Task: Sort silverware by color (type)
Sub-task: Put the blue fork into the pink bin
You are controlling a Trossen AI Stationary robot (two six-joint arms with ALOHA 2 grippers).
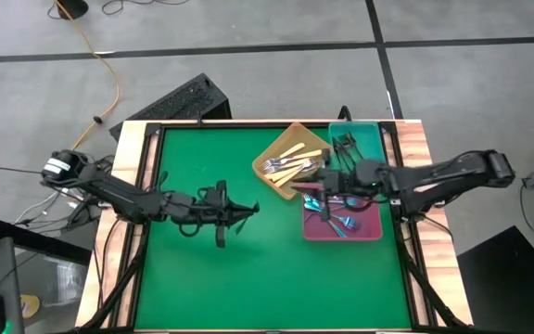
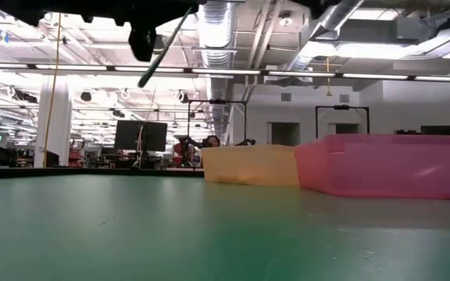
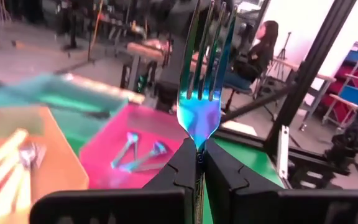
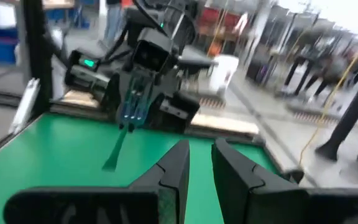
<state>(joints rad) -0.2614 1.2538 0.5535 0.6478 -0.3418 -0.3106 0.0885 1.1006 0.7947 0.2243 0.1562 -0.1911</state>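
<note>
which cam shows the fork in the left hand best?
Left wrist view: the blue-teal fork fills the frame, tines up, pinched in the left hand. High view shows a dark sliver. Low view shows a slanted handle. Right wrist view shows it small and far off.

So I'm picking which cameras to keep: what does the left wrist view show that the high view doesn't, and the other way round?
Only the left wrist view shows the left gripper's fingers shut on the iridescent blue-teal fork, tines up, and a seated person beyond the table.

Only the high view shows the whole layout: the left gripper over bare green mat, the right gripper over the trays, and black forks in the teal tray.

Both show the orange tray with cream-handled forks and the pink tray holding blue-teal forks.
</note>
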